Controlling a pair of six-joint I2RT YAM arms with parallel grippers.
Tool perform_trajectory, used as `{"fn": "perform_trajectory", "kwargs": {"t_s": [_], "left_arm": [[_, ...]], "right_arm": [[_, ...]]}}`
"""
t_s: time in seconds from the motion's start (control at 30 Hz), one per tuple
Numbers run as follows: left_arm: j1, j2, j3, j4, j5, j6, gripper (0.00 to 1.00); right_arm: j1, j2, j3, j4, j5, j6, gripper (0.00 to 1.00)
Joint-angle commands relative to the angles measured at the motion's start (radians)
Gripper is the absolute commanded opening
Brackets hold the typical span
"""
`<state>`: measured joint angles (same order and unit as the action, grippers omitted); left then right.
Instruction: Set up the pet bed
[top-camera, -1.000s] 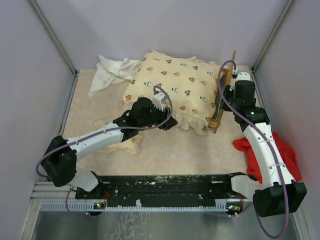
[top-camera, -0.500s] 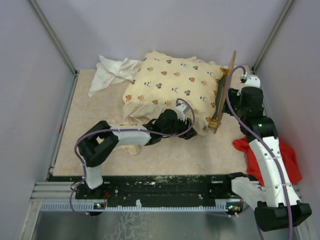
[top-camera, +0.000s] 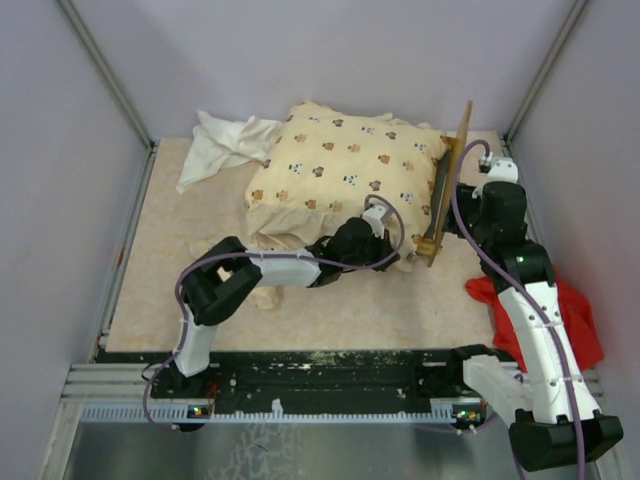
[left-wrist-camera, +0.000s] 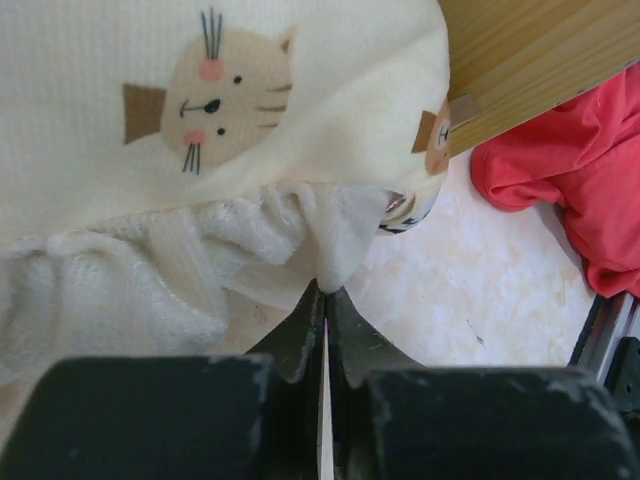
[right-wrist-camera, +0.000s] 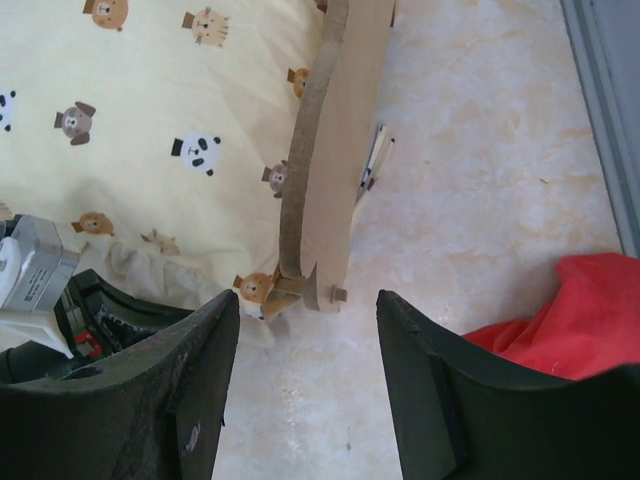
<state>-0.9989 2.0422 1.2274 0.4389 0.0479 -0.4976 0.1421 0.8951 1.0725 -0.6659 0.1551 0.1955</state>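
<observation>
I am looking down from the top camera at the cushion (top-camera: 340, 165), which is lying toward the back of the table (top-camera: 400, 310), puffed up, with its animal print facing up. The bed frame (top-camera: 450, 180) is standing on edge against the cushion's right side, leaning a little, so the cushion is sitting beside it and not inside it. The left gripper (left-wrist-camera: 324, 300) is reaching under the near right corner of the cushion. On its wrist camera the jaws are pressing almost together, and a fold of the cushion's white frill is coming down into their tips, so I am reading it as pinching the frill. The right gripper (right-wrist-camera: 308, 300) is hovering at the near end of the bed frame with its jaws spread wide, both fingers to the right of the frame and neither one touching the wood. The small pillow (top-camera: 266, 297) is lying near the front left, partly hidden under the left arm. A white cloth (top-camera: 225, 145) is lying crumpled at the back left, just beside the cushion, and a red cloth (top-camera: 575, 310) is lying bunched at the right edge beneath the right arm.
</observation>
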Motion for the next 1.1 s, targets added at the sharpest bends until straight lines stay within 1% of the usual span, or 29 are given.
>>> {"fn": "perform_trajectory", "kwargs": {"t_s": [0.0,0.1,0.2,0.4,0.47,0.53,0.63,0.7,0.8,0.87,0.9,0.97,1.0,1.07], "left_arm": [[0.001,-0.073,-0.003,0.035,-0.027,0.057,0.00],[0.027,-0.145,-0.051,0.092,-0.011,0.075,0.00],[0.067,-0.171,-0.025,0.080,0.043,0.073,0.00],[0.144,-0.173,0.031,0.064,0.150,0.052,0.00],[0.172,-0.160,0.058,0.053,0.185,0.045,0.00],[0.205,-0.146,0.075,0.062,0.227,0.029,0.00],[0.234,-0.126,0.102,0.069,0.272,0.006,0.00],[0.249,-0.111,0.119,0.071,0.296,-0.001,0.00],[0.276,-0.091,0.125,0.091,0.326,-0.034,0.00],[0.289,-0.079,0.127,0.103,0.342,-0.039,0.00],[0.293,-0.076,0.128,0.099,0.341,-0.034,0.00],[0.308,-0.078,0.122,0.098,0.339,-0.028,0.00],[0.316,-0.081,0.116,0.105,0.339,-0.031,0.00],[0.330,-0.081,0.112,0.117,0.346,-0.040,0.00]], "right_arm": [[0.008,-0.042,-0.008,0.051,-0.073,0.012,0.57],[0.011,-0.063,-0.039,0.078,-0.144,-0.021,0.56],[0.018,-0.081,-0.069,0.102,-0.180,-0.085,0.56],[0.052,-0.093,-0.166,0.177,-0.280,-0.184,0.47],[0.063,-0.095,-0.223,0.241,-0.308,-0.209,0.44],[0.079,-0.101,-0.279,0.305,-0.333,-0.246,0.42],[0.136,-0.103,-0.361,0.419,-0.309,-0.267,0.42],[0.197,-0.090,-0.399,0.509,-0.275,-0.278,0.43],[0.261,-0.045,-0.449,0.625,-0.207,-0.279,0.44],[0.286,0.000,-0.481,0.699,-0.184,-0.287,0.43],[0.292,0.025,-0.495,0.736,-0.181,-0.296,0.42],[0.307,0.074,-0.518,0.795,-0.154,-0.319,0.34],[0.313,0.093,-0.528,0.820,-0.138,-0.336,0.31],[0.318,0.125,-0.555,0.883,-0.116,-0.353,0.31]]}}
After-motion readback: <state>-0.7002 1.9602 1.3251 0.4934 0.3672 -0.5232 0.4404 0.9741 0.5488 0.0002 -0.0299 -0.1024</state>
